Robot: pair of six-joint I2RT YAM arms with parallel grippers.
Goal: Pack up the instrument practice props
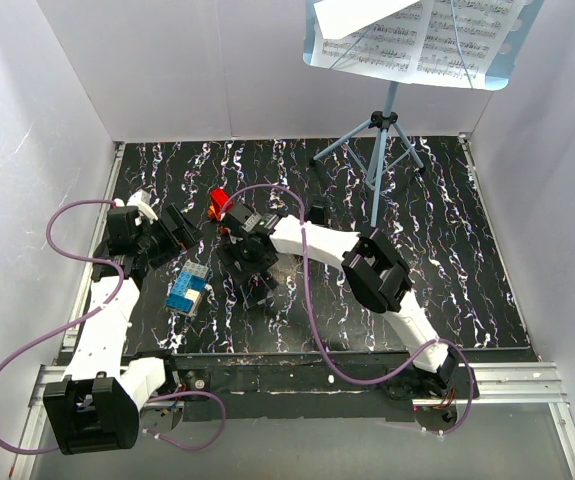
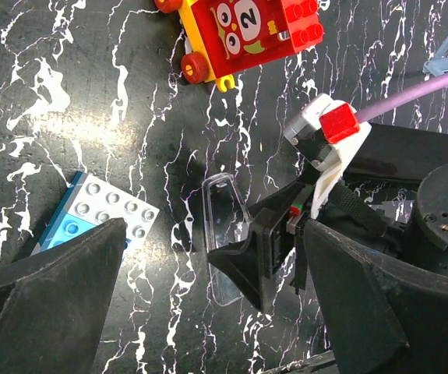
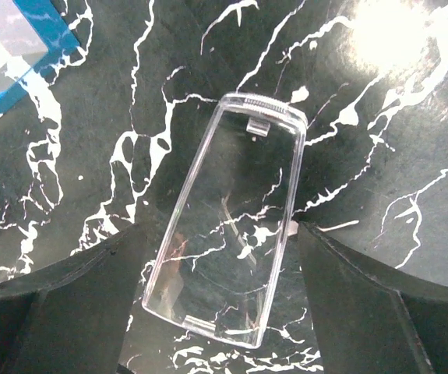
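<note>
Stand (image 1: 381, 160) is up at the far back of the surface (image 1: 467, 250), tripod legs out, sheets (image 1: 437, 40) on its desk, well away from both arms. Right claw (image 3: 220, 234) is spread wide, with a clear case (image 3: 231, 187) lying flat between its fingers. Left claw (image 2: 216, 234) gapes too, holding nothing, near a blue-white brick plate (image 2: 99, 214) and a red toy (image 2: 247, 31).

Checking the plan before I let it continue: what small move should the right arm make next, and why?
Probably keep the right gripper low at the clear case and shift it slightly left to line up a grip. It is open and straddles that case, which lies flat on the table, while the sheet music sits on the stand's desk at the far side, untouched.
</note>
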